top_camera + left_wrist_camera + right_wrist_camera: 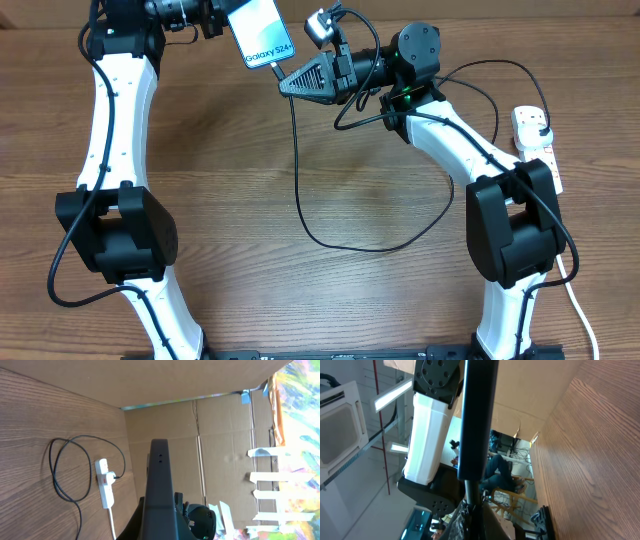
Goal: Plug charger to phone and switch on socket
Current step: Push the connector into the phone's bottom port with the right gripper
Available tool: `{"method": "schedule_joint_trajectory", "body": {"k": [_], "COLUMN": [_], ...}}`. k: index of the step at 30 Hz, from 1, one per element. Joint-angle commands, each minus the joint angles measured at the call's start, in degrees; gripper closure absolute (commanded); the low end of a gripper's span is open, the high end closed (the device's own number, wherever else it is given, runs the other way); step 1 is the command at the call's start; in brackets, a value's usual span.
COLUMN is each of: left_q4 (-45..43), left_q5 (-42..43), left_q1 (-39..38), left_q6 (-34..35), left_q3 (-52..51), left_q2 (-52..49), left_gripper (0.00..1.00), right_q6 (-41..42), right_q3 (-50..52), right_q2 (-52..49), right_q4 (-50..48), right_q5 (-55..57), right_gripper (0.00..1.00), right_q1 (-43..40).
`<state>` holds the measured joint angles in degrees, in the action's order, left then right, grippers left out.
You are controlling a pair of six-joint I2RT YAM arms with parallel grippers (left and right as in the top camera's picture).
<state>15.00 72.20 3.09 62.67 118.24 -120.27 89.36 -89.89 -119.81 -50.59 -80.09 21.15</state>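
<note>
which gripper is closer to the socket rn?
Right. The right gripper is near top centre, well left of the socket at the far right; the left gripper is even farther left, holding the phone.

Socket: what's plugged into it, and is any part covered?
A white charger plug with a black cable sits in the socket. Overhead, the right arm covers its near end; switch positions are too small to read.
</note>
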Motion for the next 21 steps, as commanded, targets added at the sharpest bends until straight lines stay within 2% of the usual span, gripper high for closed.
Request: {"method": "schedule_joint_trajectory", "body": {"k": [1,16,21], "left_q4": [-0.2,0.2,0.2], "left_q5": [1.3,-0.1,2.3], "left_q1": [-0.5,-2.4,-3.2], "left_q6": [0.1,-1.4,-4.3], "left_q3": [1.2,1.2,1.2], "left_q2": [1.9,1.9,1.9], "left_gripper": [0.96,0.96,0.96], "right_q6": [0.2,0.2,0.2], "right_q3": [-0.9,-0.9,-0.9], "right_q2": [-0.1,-0.1,-0.1], "right_q4": [-0.4,-0.3,-0.3], "right_q5": [2.6,5.6,5.7], "right_gripper": [0.96,0.96,0.96], "right_q1": [0.0,0.0,0.0]}}
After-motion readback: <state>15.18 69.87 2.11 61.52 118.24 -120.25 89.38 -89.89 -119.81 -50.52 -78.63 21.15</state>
